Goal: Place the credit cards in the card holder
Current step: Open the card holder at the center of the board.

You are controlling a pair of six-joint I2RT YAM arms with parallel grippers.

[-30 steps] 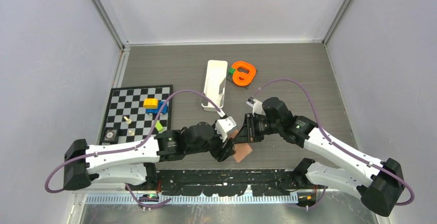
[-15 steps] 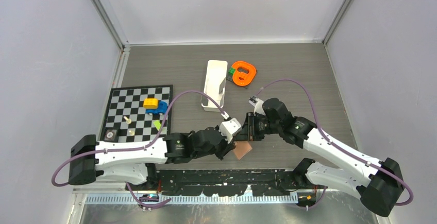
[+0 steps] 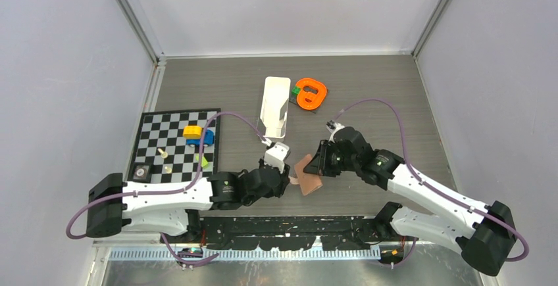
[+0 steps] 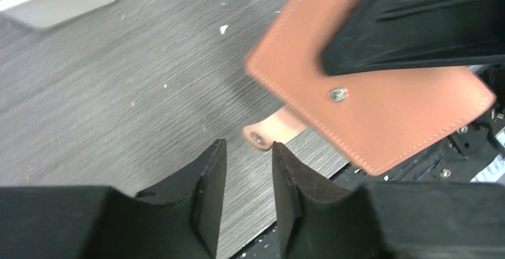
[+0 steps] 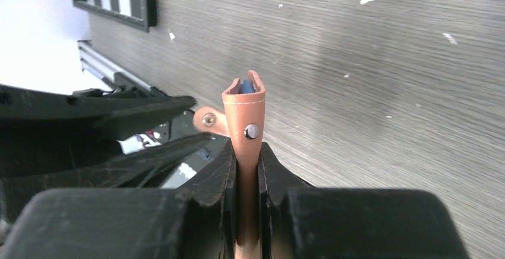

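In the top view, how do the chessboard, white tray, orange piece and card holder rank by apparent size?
1. chessboard
2. white tray
3. orange piece and card holder look alike; the holder is partly hidden, so no ranking.

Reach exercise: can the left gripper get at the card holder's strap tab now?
Probably yes: the strap tab hangs free just ahead of the left gripper; the right gripper holds the card holder.

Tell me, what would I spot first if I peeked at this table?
The tan card holder near the front middle, held up by the right fingers. The left fingers sit slightly apart just short of its snap strap. Farther off, a bright orange ring-shaped piece at the back and a checkerboard on the left.
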